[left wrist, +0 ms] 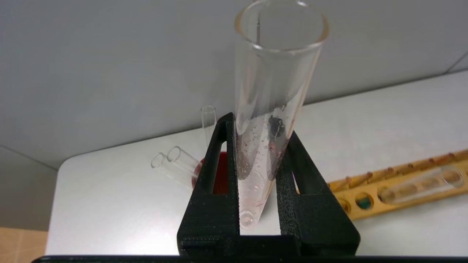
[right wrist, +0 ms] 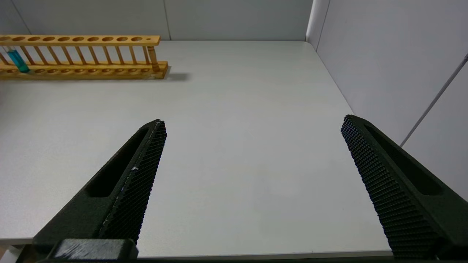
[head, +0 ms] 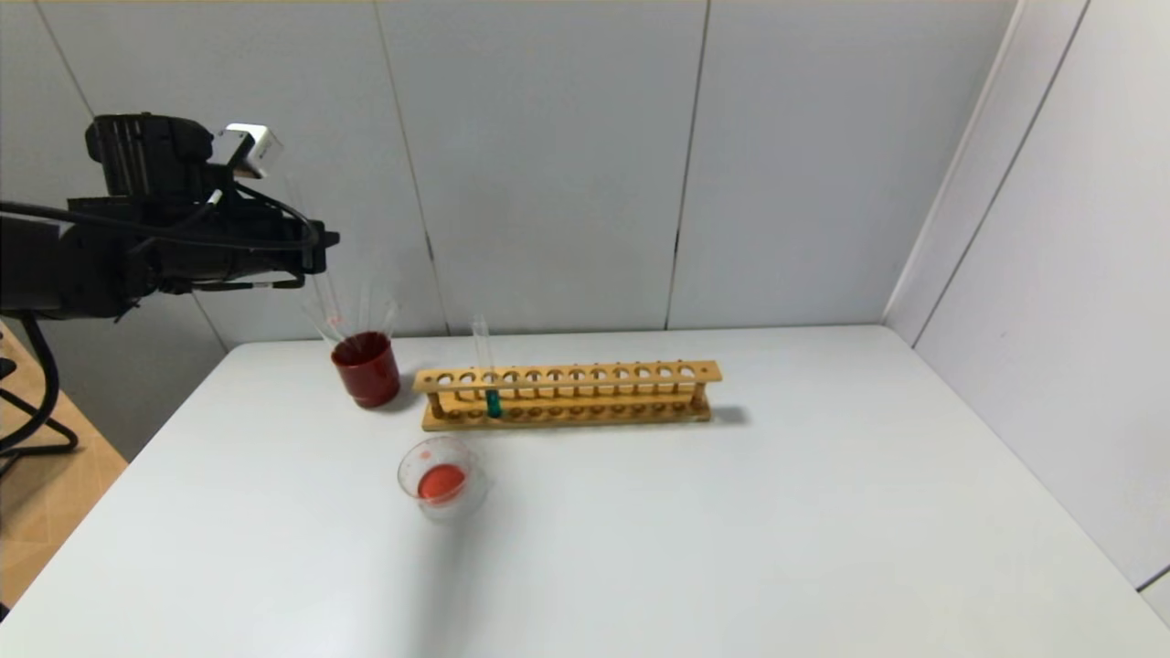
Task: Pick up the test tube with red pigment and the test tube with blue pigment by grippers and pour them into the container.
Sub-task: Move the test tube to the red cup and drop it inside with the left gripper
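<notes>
My left gripper (head: pixel 311 249) is raised above the dark red cup (head: pixel 366 369) at the table's back left. It is shut on the test tube with red pigment (left wrist: pixel 268 120), which holds only reddish drops and smears on its glass. In the head view this tube (head: pixel 320 283) hangs faintly below the fingers, with its lower end just over the cup. The test tube with blue pigment (head: pixel 492 397) stands in the wooden rack (head: pixel 567 393) and also shows in the right wrist view (right wrist: pixel 16 60). The container (head: pixel 441 477) holds orange-red liquid. My right gripper (right wrist: pixel 252 124) is open and empty, raised over the table's right side.
The dark red cup (left wrist: pixel 219 175) holds three plain colourless tubes (left wrist: pixel 175 160) that lean out of it. The rack (right wrist: pixel 84 69) has many empty holes. Grey walls close off the table's back and right side.
</notes>
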Controlling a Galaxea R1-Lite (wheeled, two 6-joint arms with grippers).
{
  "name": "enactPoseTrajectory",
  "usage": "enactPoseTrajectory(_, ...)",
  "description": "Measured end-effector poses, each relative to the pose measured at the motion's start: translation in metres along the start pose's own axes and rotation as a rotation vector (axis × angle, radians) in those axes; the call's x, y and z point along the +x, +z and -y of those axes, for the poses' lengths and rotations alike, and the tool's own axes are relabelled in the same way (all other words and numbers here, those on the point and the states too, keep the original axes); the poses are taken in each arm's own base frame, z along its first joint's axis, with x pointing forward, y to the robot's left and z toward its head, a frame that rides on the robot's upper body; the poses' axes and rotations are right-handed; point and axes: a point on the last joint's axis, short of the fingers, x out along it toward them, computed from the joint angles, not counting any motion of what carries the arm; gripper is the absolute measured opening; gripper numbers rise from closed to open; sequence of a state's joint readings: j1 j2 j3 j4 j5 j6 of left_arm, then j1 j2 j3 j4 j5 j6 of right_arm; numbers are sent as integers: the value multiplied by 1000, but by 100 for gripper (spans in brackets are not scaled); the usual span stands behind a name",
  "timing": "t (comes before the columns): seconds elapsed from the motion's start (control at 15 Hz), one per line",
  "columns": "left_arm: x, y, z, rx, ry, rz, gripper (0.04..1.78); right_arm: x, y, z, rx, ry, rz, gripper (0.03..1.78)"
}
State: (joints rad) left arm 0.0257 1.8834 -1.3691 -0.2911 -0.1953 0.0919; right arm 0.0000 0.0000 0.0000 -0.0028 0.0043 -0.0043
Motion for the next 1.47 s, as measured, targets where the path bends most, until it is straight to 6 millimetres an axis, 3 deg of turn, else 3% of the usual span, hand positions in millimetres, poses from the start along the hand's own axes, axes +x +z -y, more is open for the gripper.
enactPoseTrajectory(0.6, 58, -46, -15, -32, 16, -7, 33, 0, 0, 0, 0, 0, 0, 175)
enactPoseTrajectory(1.2, 73, -67, -21, -46, 18, -48, 33, 0, 0, 0, 0, 0, 0, 175)
enactPoseTrajectory(1.47, 76, -75, -24, -51, 26, -70, 53, 0, 0, 0, 0, 0, 0, 175)
